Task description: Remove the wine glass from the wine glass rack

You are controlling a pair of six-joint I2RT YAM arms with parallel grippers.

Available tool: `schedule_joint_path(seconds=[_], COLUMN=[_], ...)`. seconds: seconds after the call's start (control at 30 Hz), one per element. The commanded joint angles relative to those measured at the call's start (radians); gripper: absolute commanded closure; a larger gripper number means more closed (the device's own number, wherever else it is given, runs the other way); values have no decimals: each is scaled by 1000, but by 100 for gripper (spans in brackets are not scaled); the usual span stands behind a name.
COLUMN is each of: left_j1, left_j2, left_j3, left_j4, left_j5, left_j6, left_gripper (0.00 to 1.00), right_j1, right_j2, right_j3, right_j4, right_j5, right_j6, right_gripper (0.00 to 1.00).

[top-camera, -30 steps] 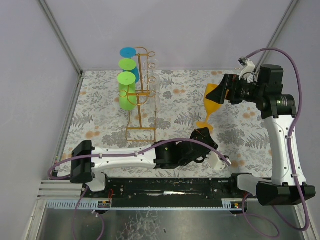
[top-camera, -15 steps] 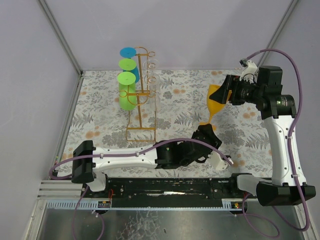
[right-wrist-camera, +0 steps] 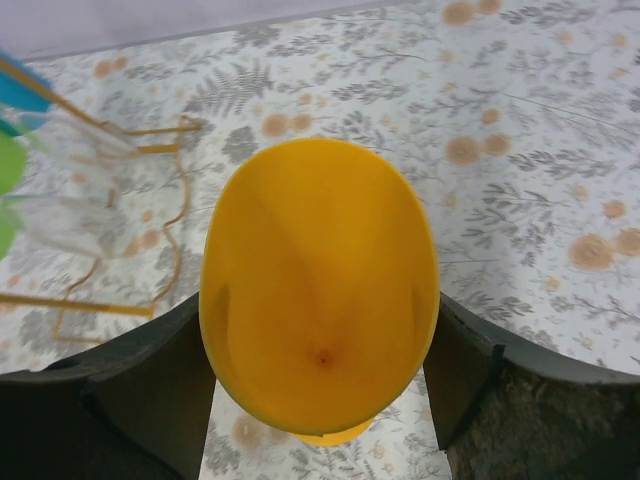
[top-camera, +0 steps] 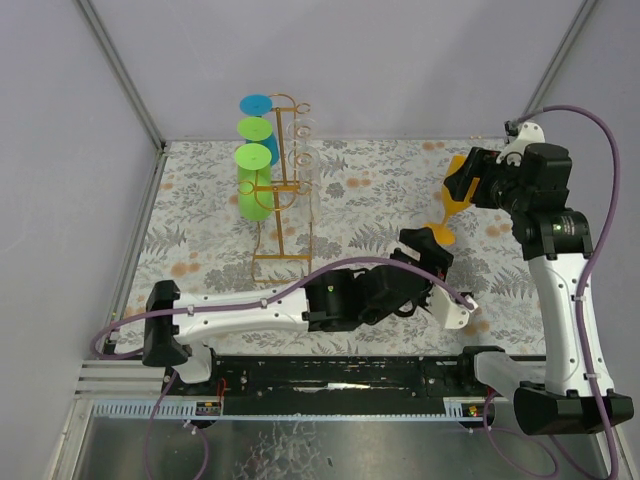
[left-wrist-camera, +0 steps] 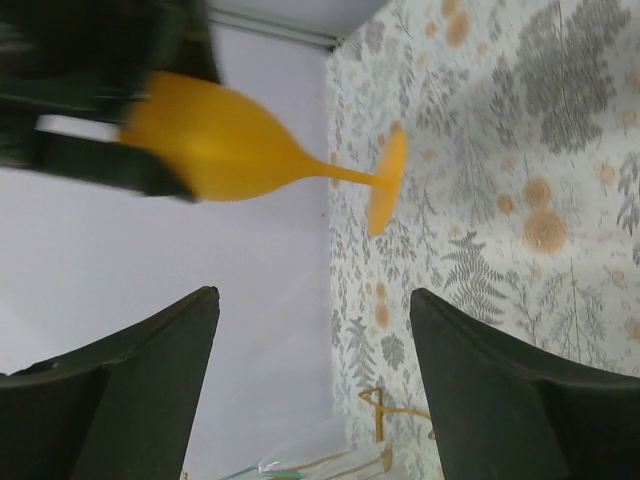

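Wine glass (top-camera: 442, 235), the orange one, is off the wine glass rack (top-camera: 282, 215) and out over the right side of the table (top-camera: 200, 240), well apart from the rack. From the overhead camera you see it leaning, foot high over the floral tabletop, bowl up inside the right gripper (top-camera: 470, 180). Green and blue glasses (top-camera: 252, 180) and some clear glasses (top-camera: 305, 165) hang on the rack at the back left. Your left gripper (top-camera: 425, 252) sits just beside the orange foot, and that's the first worry: swing either arm carelessly and the foot clips those black fingers. Over to the left wrist camera: jaws spread wide, nothing between them, and the glass lies across the view beyond them, bowl buried in the other arm's dark fingers (left-wrist-camera: 90, 150), foot high above the table. Right wrist camera now: you're looking straight into the bowl, a finger pad (right-wrist-camera: 150, 390) pressed on each side, so that pincer is grasping the glass. Watch it, though: a smooth tapering bowl can slide out of a squeeze like that, and if you let go while it leans, I'd expect it to fall.
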Motion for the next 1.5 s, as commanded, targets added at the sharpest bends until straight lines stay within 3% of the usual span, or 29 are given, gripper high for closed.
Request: schedule_joint_path(seconds=[0.0,0.37,0.57,0.77,1.17,1.47], left_j1=[-1,82,275,482,650,699], left_j2=[-46,-116,-151,-212,-345,-362], left_j3=[120,320,447,419,327,296], left_j4=[-58,-135,-173,-221,-268,-282], left_j5=[56,174,297,430,528,568], left_j6=[-156,-406,-672,-906,-1030,-1074], left_gripper=[23,21,17,11,7,1], right_j1=[7,7,8,37,41,41], right_j2=[-27,30,89,168,360,471], right_j3=[-126,-321,-474,-607,-687,-668], right_j4=[222,532,817,1109,1433,1491], right_j5=[208,291,289,277,259,268], right_j6=[10,17,-43,-143,-279,-256], right_gripper=[29,28,28,26,24,17])
